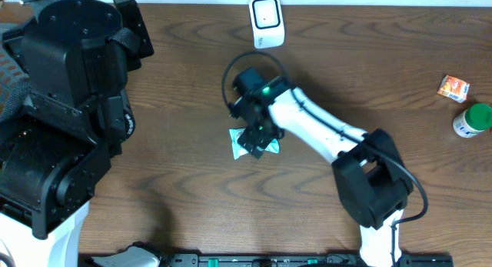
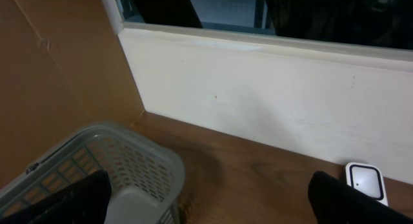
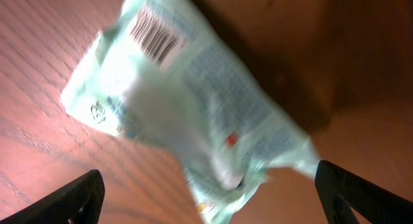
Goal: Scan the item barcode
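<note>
The item is a pale green packet (image 1: 255, 144) lying on the brown table, mostly under my right gripper (image 1: 257, 133). In the right wrist view the packet (image 3: 193, 101) looks blurred, and its barcode (image 3: 155, 30) faces the camera at its far end. My right gripper (image 3: 208, 179) is open there, its fingers spread wide on either side of the packet and not touching it. The white scanner (image 1: 267, 21) stands at the table's back edge and shows again as the scanner (image 2: 366, 181) in the left wrist view. My left gripper (image 2: 210, 188) is open and holds nothing.
A grey slotted basket (image 2: 139, 166) sits below the left gripper's left finger, beside a brown board and a white wall. A small orange packet (image 1: 453, 88) and a green-capped white bottle (image 1: 472, 119) lie at the far right. The bulky left arm (image 1: 69, 105) fills the left side.
</note>
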